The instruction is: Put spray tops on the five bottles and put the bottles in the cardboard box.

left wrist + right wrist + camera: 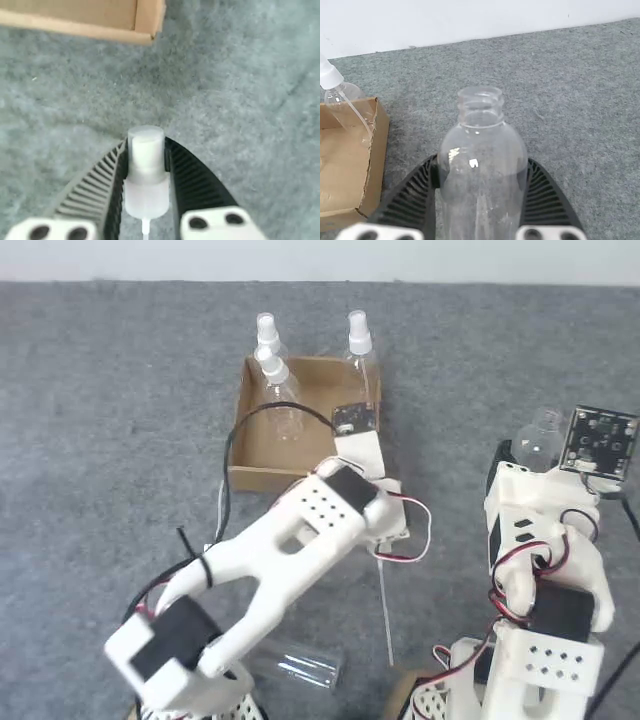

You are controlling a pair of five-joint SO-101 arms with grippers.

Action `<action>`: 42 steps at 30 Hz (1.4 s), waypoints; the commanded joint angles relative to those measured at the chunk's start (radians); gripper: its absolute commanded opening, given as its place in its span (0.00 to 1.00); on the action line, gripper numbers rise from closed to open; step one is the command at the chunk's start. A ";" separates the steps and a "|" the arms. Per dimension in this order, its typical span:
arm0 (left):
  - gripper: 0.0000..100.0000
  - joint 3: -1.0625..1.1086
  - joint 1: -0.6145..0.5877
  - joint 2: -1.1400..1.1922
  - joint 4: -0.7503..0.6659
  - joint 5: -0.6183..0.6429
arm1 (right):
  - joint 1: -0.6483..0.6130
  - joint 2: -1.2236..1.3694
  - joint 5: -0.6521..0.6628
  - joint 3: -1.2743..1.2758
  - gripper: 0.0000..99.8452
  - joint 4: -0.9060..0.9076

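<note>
Surface: grey, short-pile felt-like mat (100,440).

Left gripper (145,145): ribbed black jaws pinch a white plastic spray top (146,175) by its cylindrical collar, nozzle end pointing out past the fingertips. Its thin clear dip tube (384,610) trails toward the near side. The gripper sits just near-right of the cardboard box (262,478), close to its near right corner.

Right gripper (481,165): jaws pressed against both sides of a clear, round-shouldered plastic bottle (480,125) with its threaded neck open and uncapped. It is held to the right of the box, well apart from it.

Box: brown corrugated card, open top, rectangular. 3 clear bottles with white spray tops stand at its far end: 1 inside at the left (277,380), 1 at the far left corner (268,332), 1 at the far right corner (359,335).

1 uncapped clear bottle (297,662) lies on its side on the mat by the left arm's base.
</note>
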 commanded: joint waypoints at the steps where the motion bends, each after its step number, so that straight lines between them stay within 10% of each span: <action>1: 0.01 0.016 -0.029 -0.143 0.008 -0.040 | 0.005 -0.022 -0.006 -0.009 0.07 -0.028; 42: 0.01 0.403 -0.377 -0.974 -0.192 -0.064 | -0.243 -0.028 0.064 0.141 0.07 -0.153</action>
